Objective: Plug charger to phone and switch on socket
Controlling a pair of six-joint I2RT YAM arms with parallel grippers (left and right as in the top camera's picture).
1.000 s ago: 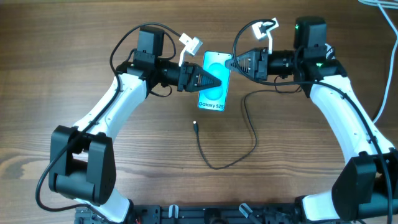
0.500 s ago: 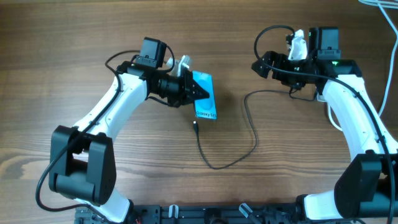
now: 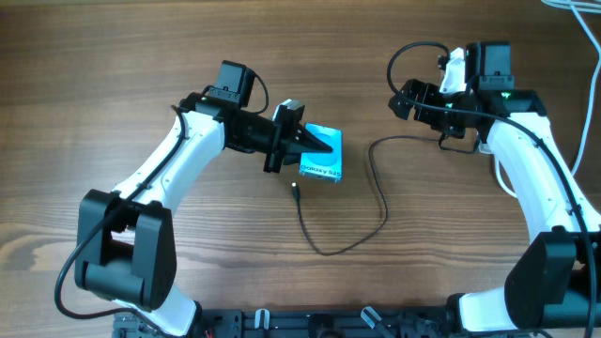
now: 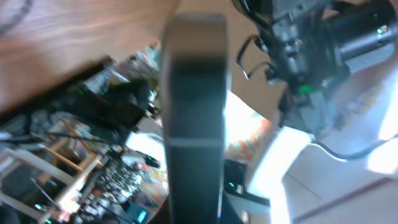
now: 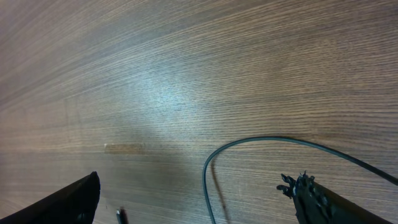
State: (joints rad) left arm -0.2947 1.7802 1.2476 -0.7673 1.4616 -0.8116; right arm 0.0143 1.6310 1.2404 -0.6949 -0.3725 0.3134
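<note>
**A:** What lay under it all, seen from above?

**B:** A brown wooden desk [image 3: 188,282]. The left pincer [image 3: 302,148] was pinched on the phone [image 3: 326,161], whose teal screen faced up near the middle. The charger [image 3: 380,211] lay loose on the wood, with its small connector [image 3: 295,188] just below the phone. The right pincer [image 3: 404,98] hung spread and empty near the cable's far stretch.

**A:** And the left wrist view?

**B:** It was blurred. A dark slab filled the middle, probably the phone [image 4: 193,106] edge-on.

**A:** The right wrist?

**B:** Bare grain and a curve of charger [image 5: 249,142]. The right pincer [image 5: 189,183] was wide apart, gripping nothing. No socket showed in any view.

**A:** So which step was it?

**B:** Readying the plug-in, I'd judge. Next, the right pincer would need to take the cable close behind its connector and line it up with the phone's port.
</note>
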